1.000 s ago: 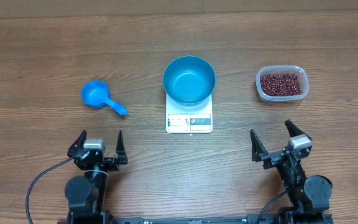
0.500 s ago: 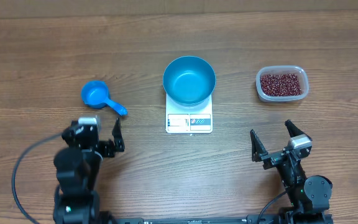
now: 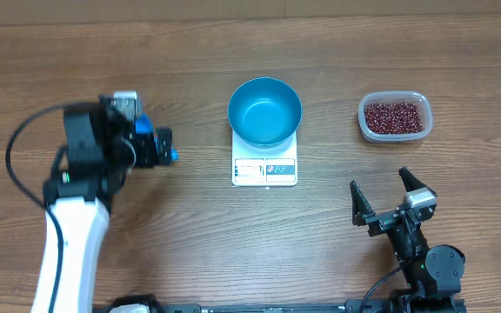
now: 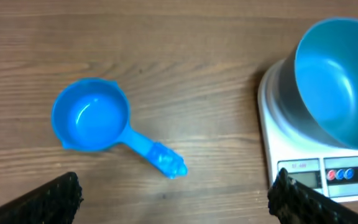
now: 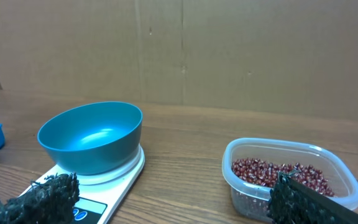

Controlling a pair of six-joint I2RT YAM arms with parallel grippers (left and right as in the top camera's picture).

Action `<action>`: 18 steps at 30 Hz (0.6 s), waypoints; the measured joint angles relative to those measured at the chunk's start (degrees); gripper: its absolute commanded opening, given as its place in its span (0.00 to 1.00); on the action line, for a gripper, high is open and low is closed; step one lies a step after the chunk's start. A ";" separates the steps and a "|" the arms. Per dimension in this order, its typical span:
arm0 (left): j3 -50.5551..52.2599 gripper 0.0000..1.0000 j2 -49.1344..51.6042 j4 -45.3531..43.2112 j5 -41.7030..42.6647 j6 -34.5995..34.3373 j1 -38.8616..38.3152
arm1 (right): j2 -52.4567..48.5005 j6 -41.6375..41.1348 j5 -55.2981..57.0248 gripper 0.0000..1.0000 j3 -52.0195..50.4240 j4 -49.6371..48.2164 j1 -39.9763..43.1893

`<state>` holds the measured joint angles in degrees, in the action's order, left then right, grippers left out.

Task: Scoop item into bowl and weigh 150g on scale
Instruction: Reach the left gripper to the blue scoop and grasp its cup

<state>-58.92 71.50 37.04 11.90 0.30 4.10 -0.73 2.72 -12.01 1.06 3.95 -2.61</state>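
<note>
The blue bowl point(image 3: 264, 111) stands empty on the white scale point(image 3: 264, 172) at mid-table. Dark red-brown beans point(image 3: 394, 117) fill a clear tub point(image 3: 361, 117) to its right. My left gripper point(image 3: 136, 148) hovers open over the blue scoop, whose handle tip point(image 3: 171, 156) shows beside it. In the left wrist view the scoop point(image 4: 92, 115) lies empty on the wood, handle pointing toward the scale point(image 4: 316, 177), just ahead of the gripper point(image 4: 176, 200). My right gripper point(image 3: 379, 187) rests open near the front edge, facing the bowl point(image 5: 92, 137) and beans point(image 5: 278, 171).
A brown cardboard wall point(image 5: 185, 50) closes off the far side of the wooden table point(image 3: 59, 69). A black cable point(image 3: 24, 143) loops off the left arm.
My left arm has risen from the front edge and swung forward over the scoop, its jaws staying open. The right arm, bowl, scale and tub have not moved.
</note>
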 measured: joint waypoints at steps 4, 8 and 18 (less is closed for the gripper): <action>-9.57 1.00 7.56 5.03 2.14 -0.02 0.00 | 0.00 0.02 0.00 1.00 0.00 0.00 0.02; -12.24 1.00 9.77 5.05 3.37 -0.17 0.00 | 0.00 0.02 0.02 1.00 0.00 0.00 0.02; -12.39 0.77 12.57 5.11 -2.86 -4.85 0.85 | 0.00 0.00 0.00 1.00 0.00 0.00 0.00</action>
<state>-71.31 84.07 42.15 9.04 -4.56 4.95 -0.73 2.72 -12.01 1.06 3.95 -2.61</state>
